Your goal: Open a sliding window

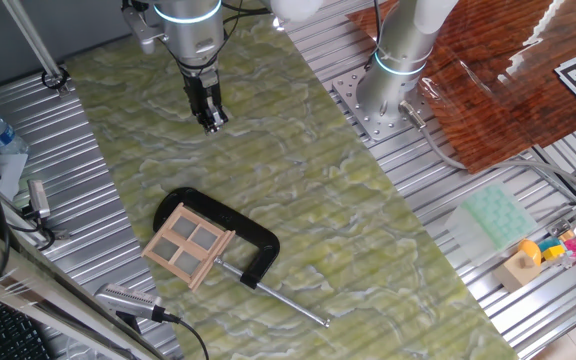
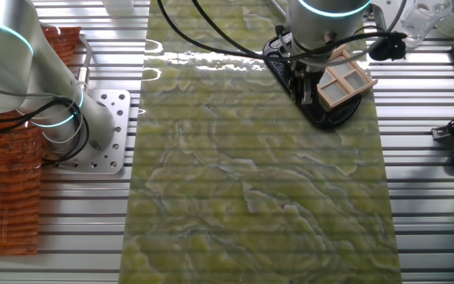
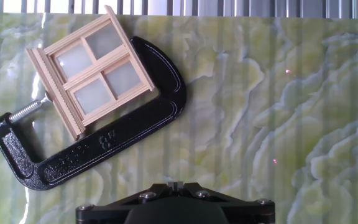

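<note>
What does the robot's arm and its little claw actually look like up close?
The arm is a fat, round silvery-grey tube with a glowing cyan ring round its joint. Black cables loop beside it. At its tip sits the gripper: small, black and boxy, ending in two thin dark fingers. Its base is bolted to a perforated steel plate.

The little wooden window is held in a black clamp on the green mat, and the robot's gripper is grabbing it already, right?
Not quite. The sliding window does sit in the black clamp on the green mat, but the gripper isn't grabbing it. The one fixed view shows it hanging apart from the window, with bare mat between them.
</note>
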You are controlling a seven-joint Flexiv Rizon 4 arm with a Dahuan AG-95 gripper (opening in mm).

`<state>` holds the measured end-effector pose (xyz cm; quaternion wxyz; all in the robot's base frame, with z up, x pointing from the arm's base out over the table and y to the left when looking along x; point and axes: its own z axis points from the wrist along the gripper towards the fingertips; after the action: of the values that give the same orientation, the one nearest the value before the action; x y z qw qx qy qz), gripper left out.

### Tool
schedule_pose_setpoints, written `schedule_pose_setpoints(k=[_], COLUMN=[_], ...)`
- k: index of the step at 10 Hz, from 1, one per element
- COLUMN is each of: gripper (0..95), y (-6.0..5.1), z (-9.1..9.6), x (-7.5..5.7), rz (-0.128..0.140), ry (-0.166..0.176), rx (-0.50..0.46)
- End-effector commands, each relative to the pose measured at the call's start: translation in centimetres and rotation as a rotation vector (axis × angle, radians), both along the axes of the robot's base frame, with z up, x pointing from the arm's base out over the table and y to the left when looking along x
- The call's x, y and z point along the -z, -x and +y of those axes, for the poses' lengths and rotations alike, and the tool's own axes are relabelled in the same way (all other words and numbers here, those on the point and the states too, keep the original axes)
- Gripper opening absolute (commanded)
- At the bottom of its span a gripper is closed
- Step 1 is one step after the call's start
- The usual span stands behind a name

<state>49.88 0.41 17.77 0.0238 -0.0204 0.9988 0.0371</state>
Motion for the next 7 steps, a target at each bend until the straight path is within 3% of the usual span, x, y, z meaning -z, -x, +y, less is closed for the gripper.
schedule_pose_setpoints(k=[1, 4, 7], gripper=[0.0, 0.0, 0.0], y=[-0.04, -0.06, -0.28], z=[0.02, 0.08, 0.58], x=[0.03, 0.06, 0.27], rz=[0.002, 0.011, 0.012], ry=[-0.002, 0.045, 0.054], rx=[-0.004, -0.01, -0.009])
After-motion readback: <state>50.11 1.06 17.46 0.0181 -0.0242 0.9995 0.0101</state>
